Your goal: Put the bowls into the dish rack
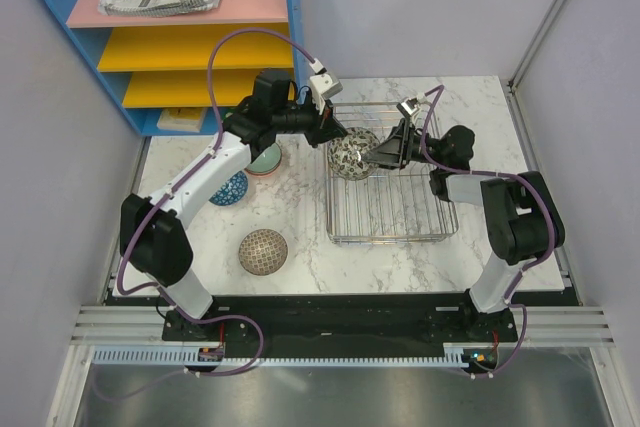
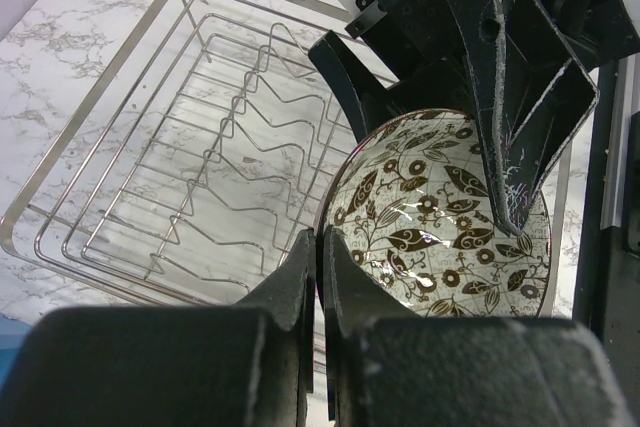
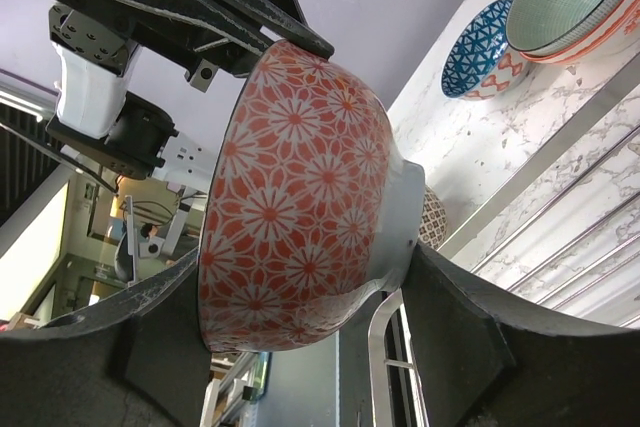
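Note:
A bowl [image 1: 354, 154], red-and-white flowered outside [image 3: 300, 177] and brown leaf-patterned inside [image 2: 430, 227], hangs roughly upright over the far left part of the dish rack [image 1: 390, 217]. My left gripper [image 2: 320, 247] is shut on its rim, coming in from the left [image 1: 335, 137]. My right gripper [image 3: 305, 262] spans the same bowl from the right [image 1: 378, 155], one finger at the rim side and the other against the foot. A beige mesh bowl [image 1: 262, 251], a blue patterned bowl [image 1: 229, 188] and a pale green bowl [image 1: 266, 158] sit on the table left of the rack.
A blue shelf unit [image 1: 180, 27] with pink and yellow boards stands at the back left, a notebook on its top board. The rack's upright tines [image 2: 230, 137] run along its floor. Grey walls close in both sides of the marble table [image 1: 300, 282].

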### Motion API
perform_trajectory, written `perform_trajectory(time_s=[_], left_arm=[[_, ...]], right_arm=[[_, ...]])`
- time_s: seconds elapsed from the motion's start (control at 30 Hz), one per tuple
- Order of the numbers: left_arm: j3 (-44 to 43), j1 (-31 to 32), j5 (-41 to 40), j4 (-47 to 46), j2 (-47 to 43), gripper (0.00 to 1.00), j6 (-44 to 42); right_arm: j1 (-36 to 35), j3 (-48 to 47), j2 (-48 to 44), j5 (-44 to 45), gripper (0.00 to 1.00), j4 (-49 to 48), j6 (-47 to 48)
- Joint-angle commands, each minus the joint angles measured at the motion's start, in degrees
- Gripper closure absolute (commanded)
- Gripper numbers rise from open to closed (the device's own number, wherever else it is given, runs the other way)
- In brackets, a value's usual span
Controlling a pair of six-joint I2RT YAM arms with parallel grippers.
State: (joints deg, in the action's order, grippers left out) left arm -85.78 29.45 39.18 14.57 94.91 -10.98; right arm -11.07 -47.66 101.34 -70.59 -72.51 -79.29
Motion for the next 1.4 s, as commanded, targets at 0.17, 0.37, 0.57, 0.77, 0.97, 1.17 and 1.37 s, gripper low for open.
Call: perform_trajectory(time_s=[0.17,0.37,0.57,0.77,0.97,1.17,1.37], left_arm=[[-3.1,0.4,3.4,-1.4,0.9,0.98,1.4],[-3.2,0.4,4.0,-1.3,1.1,0.90,1.6],[-3.2,0.4,4.8,-1.0,1.3,0.65,1.8],[-3.2,0.5,5.1,-0.9,1.3,0.53,1.9],[-3.2,0.3,2.4,0.2,0.3,0.26,1.8],[-0.6,-1.0,-4.5,2.2,-4.8,0.00,-0.3],[3.1,-4.6,-14.0,5.7,-9.9,0.00,-0.7]], right_arm=[[0.7,0.5,-1.3,3.2,0.98,-1.6,9.3],[1.1,0.6,-2.2,5.2,1.00,7.7,16.1],[1.5,-0.5,-3.3,7.0,1.00,19.5,24.8],[1.8,-1.1,-4.2,9.0,1.00,27.0,29.1],[1.9,-4.1,-6.0,12.2,1.00,39.8,38.1],[1.9,-10.0,-11.5,19.9,1.00,58.8,51.4],[2.4,-14.9,-16.9,32.5,1.00,72.1,61.9]])
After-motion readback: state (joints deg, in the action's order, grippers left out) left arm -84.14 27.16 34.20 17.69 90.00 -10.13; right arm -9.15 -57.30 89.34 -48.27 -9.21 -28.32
